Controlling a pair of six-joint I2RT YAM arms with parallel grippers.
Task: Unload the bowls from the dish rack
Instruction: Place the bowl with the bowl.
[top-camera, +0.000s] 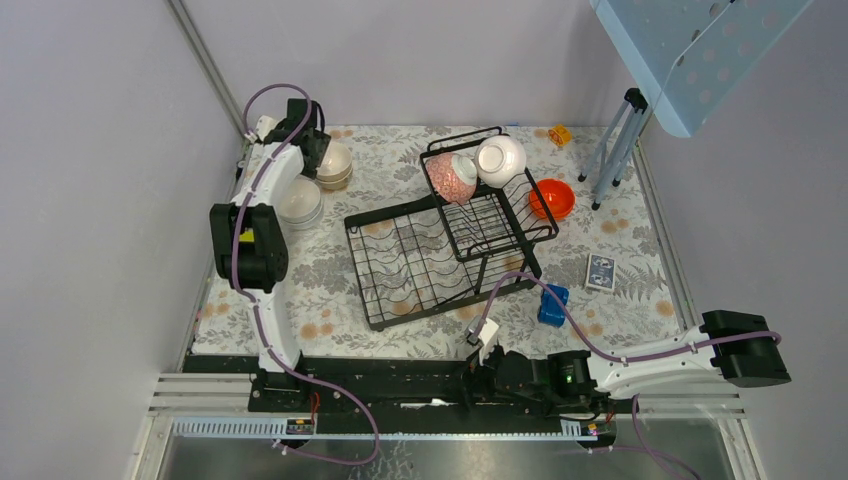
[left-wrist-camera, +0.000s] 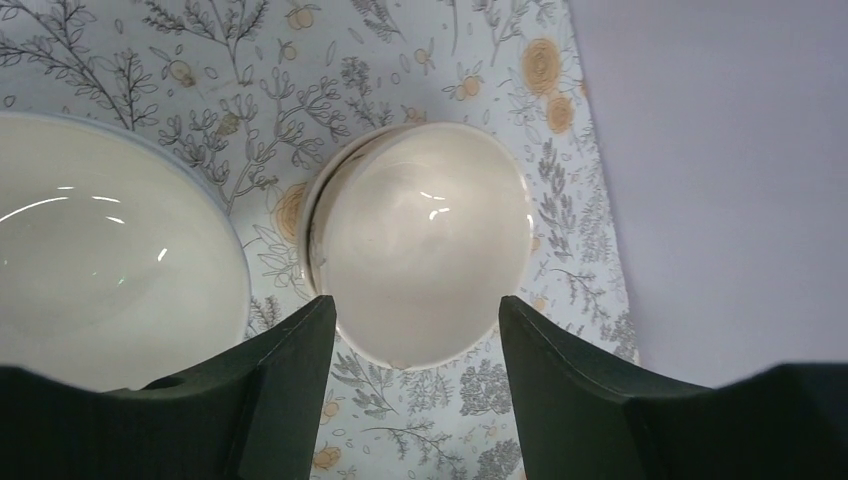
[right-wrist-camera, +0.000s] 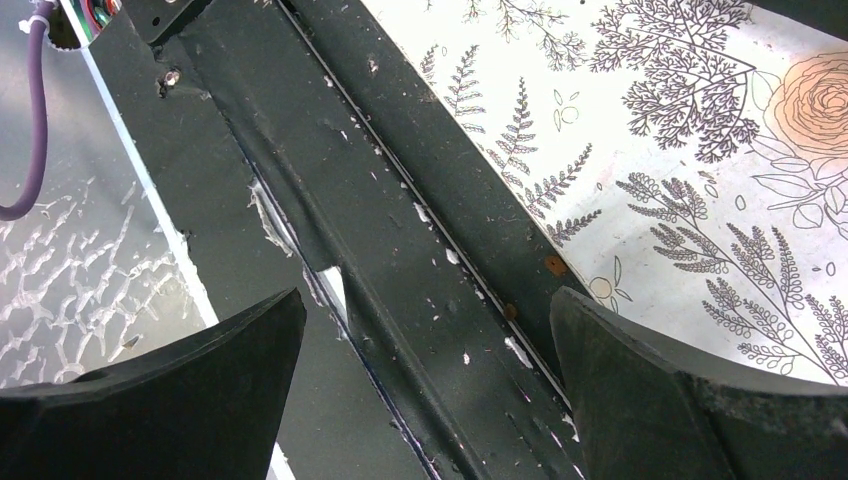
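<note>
— Where are the bowls seen?
— A pink-patterned bowl (top-camera: 452, 177) and a white bowl (top-camera: 500, 160) are held in the dish rack's (top-camera: 400, 290) upper basket. An orange bowl (top-camera: 551, 199) is set on the bench (top-camera: 630, 280) just right of it. A cream stack (left-wrist-camera: 420, 240) and a pale stack (left-wrist-camera: 100, 250) are set far left.
— And the jaws?
— The left jaws are held apart over the cream stack. The right jaws are spread wide above the near black rail (right-wrist-camera: 400, 250).

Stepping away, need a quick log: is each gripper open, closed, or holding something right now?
Left gripper: open, holding nothing, above a cream bowl.
Right gripper: open, holding nothing, over the black base rail.
</note>
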